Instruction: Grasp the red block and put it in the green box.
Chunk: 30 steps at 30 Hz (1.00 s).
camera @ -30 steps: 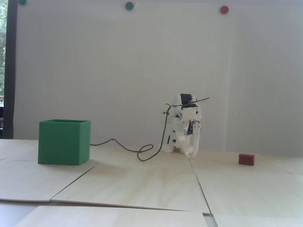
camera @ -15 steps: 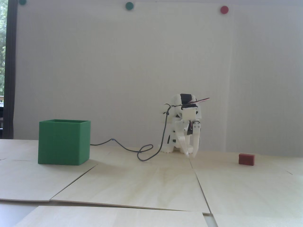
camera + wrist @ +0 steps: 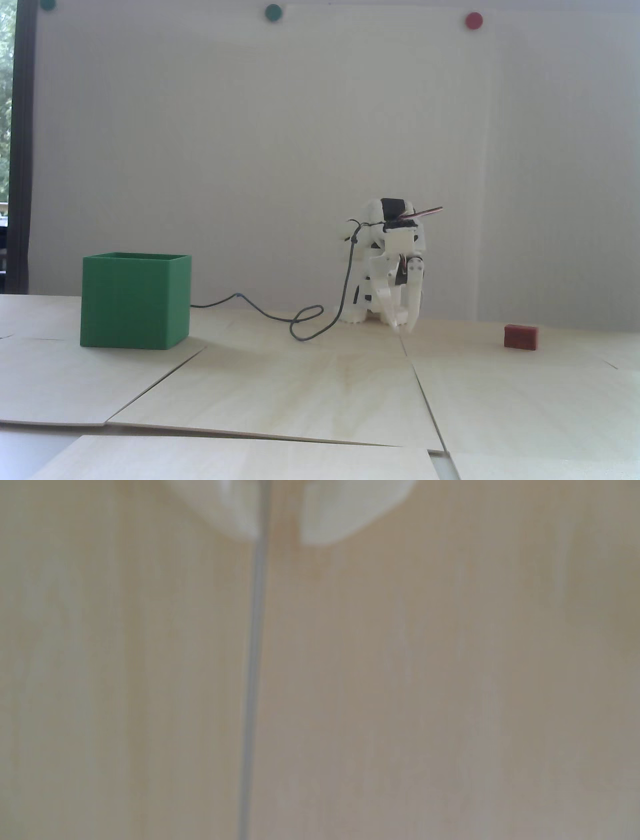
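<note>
The red block (image 3: 520, 336) is a small dark-red brick lying on the wooden table at the right of the fixed view. The green box (image 3: 135, 300) stands at the left, its top open. My white gripper (image 3: 405, 329) hangs at the middle, fingers pointing down with the tips just above the table, well left of the block and right of the box. In the blurred wrist view the two white fingertips (image 3: 332, 514) show at the top edge with a narrow gap of bare wood between them; the gripper (image 3: 280, 539) holds nothing. Neither block nor box shows in the wrist view.
A dark cable (image 3: 310, 325) loops on the table between the box and the arm's base. The table is made of wooden panels with seams (image 3: 254, 660). A white wall with round green and red dots (image 3: 473, 20) stands behind.
</note>
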Each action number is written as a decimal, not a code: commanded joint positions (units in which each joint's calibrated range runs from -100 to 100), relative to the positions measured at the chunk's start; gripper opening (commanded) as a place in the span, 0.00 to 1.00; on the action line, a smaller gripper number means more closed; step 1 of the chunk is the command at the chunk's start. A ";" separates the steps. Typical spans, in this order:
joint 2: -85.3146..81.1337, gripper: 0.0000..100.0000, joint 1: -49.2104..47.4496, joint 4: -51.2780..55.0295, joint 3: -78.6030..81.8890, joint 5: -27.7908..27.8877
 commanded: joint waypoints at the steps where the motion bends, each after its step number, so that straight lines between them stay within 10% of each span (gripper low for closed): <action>1: 2.51 0.04 -1.87 -13.34 -1.04 -0.08; 18: 67.57 0.16 -5.01 -14.19 -66.17 0.39; 30: 96.23 0.16 -2.52 -14.61 -84.36 0.02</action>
